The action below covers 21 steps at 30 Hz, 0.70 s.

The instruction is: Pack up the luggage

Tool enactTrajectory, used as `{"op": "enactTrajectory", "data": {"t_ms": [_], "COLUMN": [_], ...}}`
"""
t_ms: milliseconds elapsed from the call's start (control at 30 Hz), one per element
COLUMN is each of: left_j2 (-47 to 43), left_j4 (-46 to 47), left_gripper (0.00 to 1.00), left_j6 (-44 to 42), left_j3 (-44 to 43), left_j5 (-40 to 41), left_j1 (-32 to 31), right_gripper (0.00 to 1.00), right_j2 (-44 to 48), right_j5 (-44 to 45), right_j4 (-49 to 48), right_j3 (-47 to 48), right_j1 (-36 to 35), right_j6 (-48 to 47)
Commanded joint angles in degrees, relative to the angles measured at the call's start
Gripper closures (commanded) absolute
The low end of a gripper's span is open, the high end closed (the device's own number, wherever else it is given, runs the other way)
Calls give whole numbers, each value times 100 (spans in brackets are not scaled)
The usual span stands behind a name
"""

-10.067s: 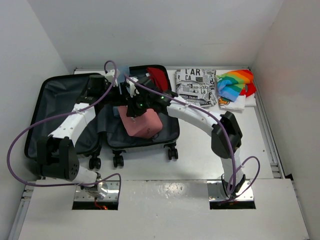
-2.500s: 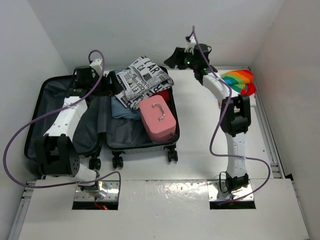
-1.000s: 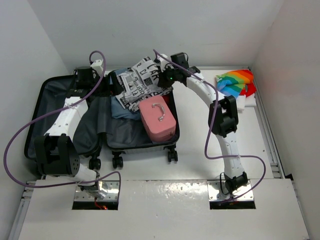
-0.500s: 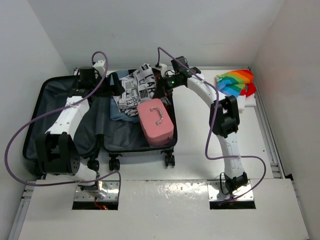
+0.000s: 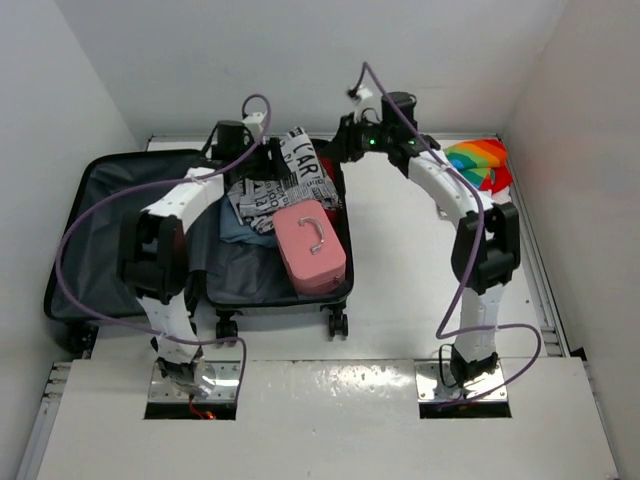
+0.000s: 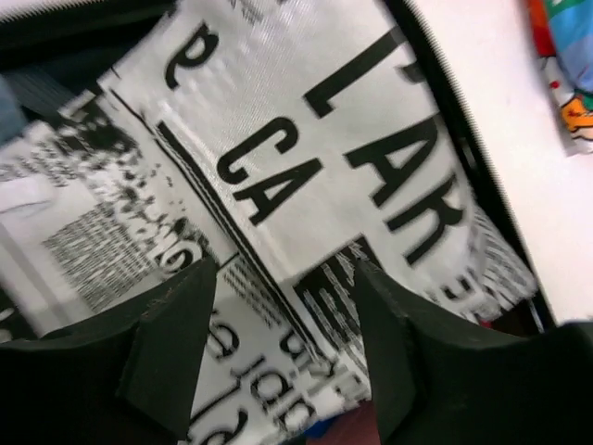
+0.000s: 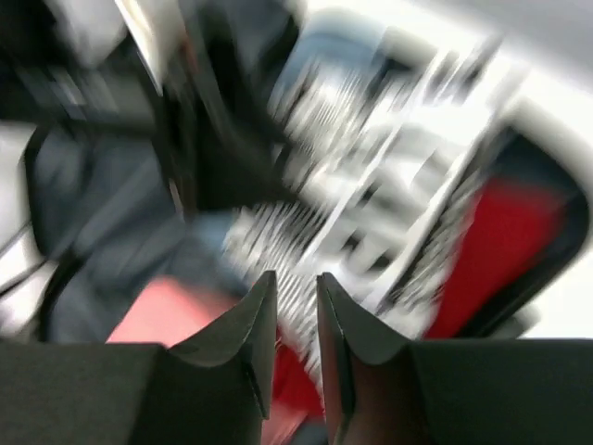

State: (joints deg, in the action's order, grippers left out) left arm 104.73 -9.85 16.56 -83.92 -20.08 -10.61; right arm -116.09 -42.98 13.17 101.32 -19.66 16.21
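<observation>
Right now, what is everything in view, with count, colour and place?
luggage: one, grey-black, open, table's left.
pink case: one, pink, in the luggage.
print cloth: one, black-white, luggage's far end.
blue garment: one, blue, partly under print cloth.
red item: one, red, luggage's far corner.
rainbow cloth: one, many-coloured, table's far right.
table: one, white, under everything.
left claw: one, black, open over print cloth.
right claw: one, black, slightly open, above luggage.

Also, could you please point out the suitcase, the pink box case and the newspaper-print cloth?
suitcase [image 5: 100,230], top view, on the bare lining of its open left half
pink box case [image 5: 300,260], top view, on its lid beside the handle
newspaper-print cloth [image 6: 278,176], left wrist view, on the black letters
</observation>
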Motion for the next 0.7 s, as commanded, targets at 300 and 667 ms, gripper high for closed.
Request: {"op": "enactTrajectory", "data": {"t_ms": [300, 667], "left_j2": [593, -899], "left_j4": [-43, 387], "left_gripper": [42, 20], "left_j6": [313, 199], "left_j3": [948, 1484], "left_j5": [171, -148], "left_j1": [-2, 235], "right_gripper": [85, 85], "right_j2": [-1906, -2620], "right_j5": [1169, 1397], "right_j4": [-3153, -2137], "right_j3": [1716, 1803], "right_j1": [-187, -846], "right_j6": [885, -721]}}
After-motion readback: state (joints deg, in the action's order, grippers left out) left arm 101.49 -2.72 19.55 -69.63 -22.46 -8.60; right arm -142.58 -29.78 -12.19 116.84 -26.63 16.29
